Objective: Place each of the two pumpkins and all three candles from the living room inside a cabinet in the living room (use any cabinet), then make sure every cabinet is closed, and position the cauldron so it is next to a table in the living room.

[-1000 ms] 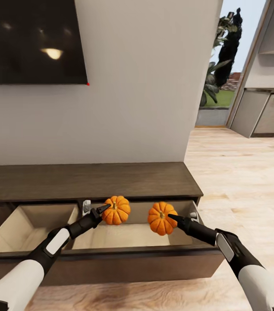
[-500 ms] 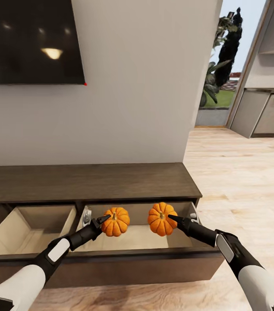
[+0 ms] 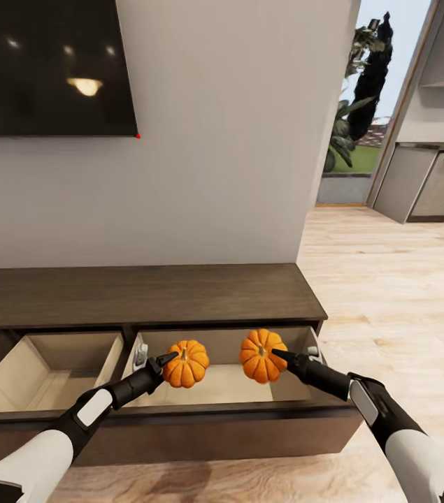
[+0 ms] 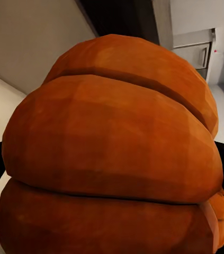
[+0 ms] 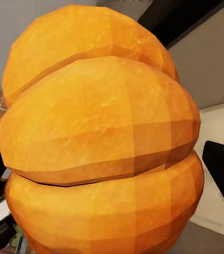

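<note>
Our left gripper [image 3: 168,360] is clenched on the darker orange pumpkin [image 3: 186,363], and our right gripper [image 3: 282,357] is clenched on the paler orange pumpkin [image 3: 263,355]. We hold both above the pale beige inside of the cabinet's [image 3: 145,293] right-hand open drawer [image 3: 208,381], the darker one toward that drawer's left side and a little lower, the paler one toward its right side; the two are apart from each other. In the left wrist view the darker pumpkin [image 4: 112,159] sits close against the camera; in the right wrist view the paler one [image 5: 98,137] does the same. A second open drawer [image 3: 47,370] lies to the left of the first. On the wall above the cabinet top hangs a dark screen [image 3: 47,66]. To the right of the cabinet we see light wood floor [image 3: 396,293].
</note>
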